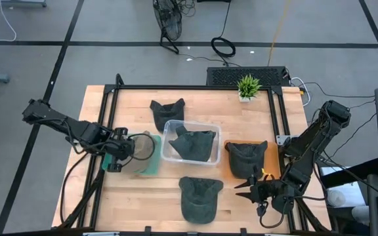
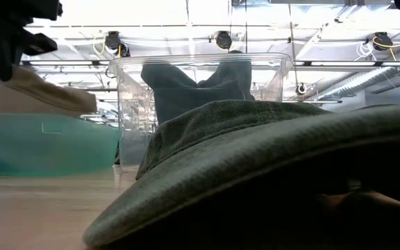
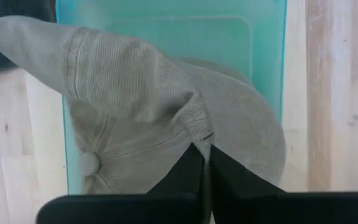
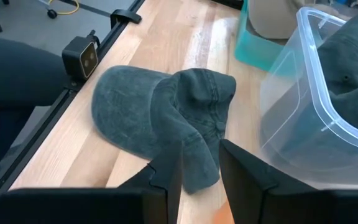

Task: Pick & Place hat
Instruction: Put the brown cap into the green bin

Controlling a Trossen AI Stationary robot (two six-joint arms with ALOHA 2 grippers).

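Observation:
My left gripper [image 1: 120,154] is shut on a beige hat [image 1: 140,145] over a teal bin [image 1: 151,164] at the table's left. Whether the hat touches the bin, I cannot tell. A dark green hat [image 1: 199,198] lies near the table's front edge and fills the low view [image 2: 255,160]. My right gripper [image 1: 241,191] comes at it from the right and is part open, holding nothing. My left gripper [image 3: 207,155] pinches a raised fold of the beige hat's crown [image 3: 197,127] between its two fingers, from above, pointing steeply down. The crown and brim spread out below the fingers, over the teal bin [image 3: 266,62]. My right gripper [image 4: 199,160] hovers by the dark green hat [image 4: 135,112], on the side toward the table's right. The fingers slant down from the right. Nothing is held between them, and the brim and crown lie on the table.
A clear bin [image 1: 190,160] in the table's middle holds another dark hat [image 1: 195,143]. One more dark hat [image 1: 167,113] lies behind it, and another [image 1: 245,156] on an orange mat [image 1: 272,168] at right. A small plant [image 1: 248,86] stands at the far edge.

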